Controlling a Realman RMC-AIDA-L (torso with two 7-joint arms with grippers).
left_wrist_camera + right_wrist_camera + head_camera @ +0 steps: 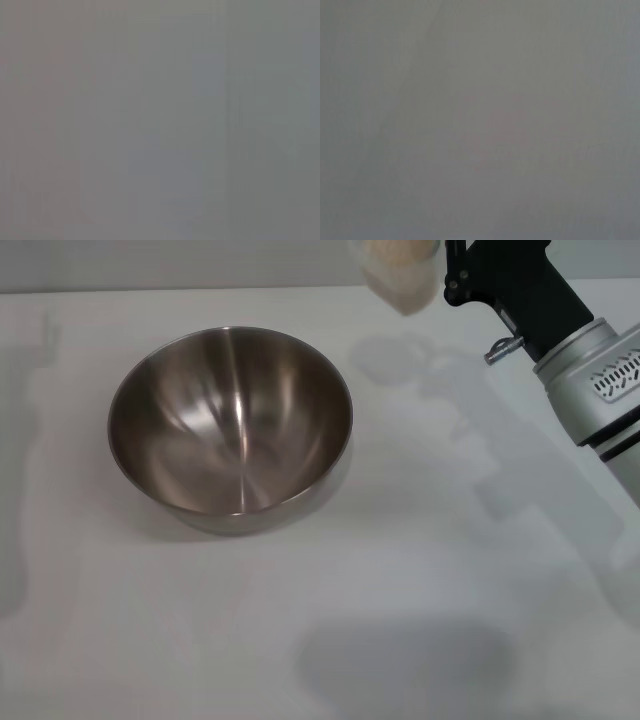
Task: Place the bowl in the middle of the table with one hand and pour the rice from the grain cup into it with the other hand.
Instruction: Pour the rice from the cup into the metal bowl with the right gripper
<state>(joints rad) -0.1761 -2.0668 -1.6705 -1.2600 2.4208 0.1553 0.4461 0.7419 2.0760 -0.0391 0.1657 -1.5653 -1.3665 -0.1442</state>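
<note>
From my seat the near stretch of the counter (pixel 420 570) is bare white with only soft shadows on it, so nothing there should foul a move. Farther in sits the bowl (pixel 230 420), upright and resting flat, a little to my left of the counter's middle and holding nothing yet; I judge the placing step finished and the pour not begun.

Beyond and to the right of the bowl, the right gripper (pixel 452 275) comes in from the upper right edge of the head view, holding the grain cup (pixel 397 275) in the air, well clear of the surface and not yet over the bowl. Through the frosted wall I can see the rice (pixel 392 252). The cup's top is cut off by the frame, so I cannot tell how full it is or exactly how it leans. The jaws appear clamped on the cup's side, though the contact itself is mostly hidden. The left gripper is nowhere in view, and both wrist cameras give me only blank grey.

My worries: if I tip before the cup's mouth is over the bowl, grains will scatter onto the counter between them. A light grip on a tapered, smooth cup may let it slip or rotate as it tilts. Pouring fast from this height could bounce rice off the steel and out. And a low approach risks knocking the rim and sliding the bowl off its spot.
</note>
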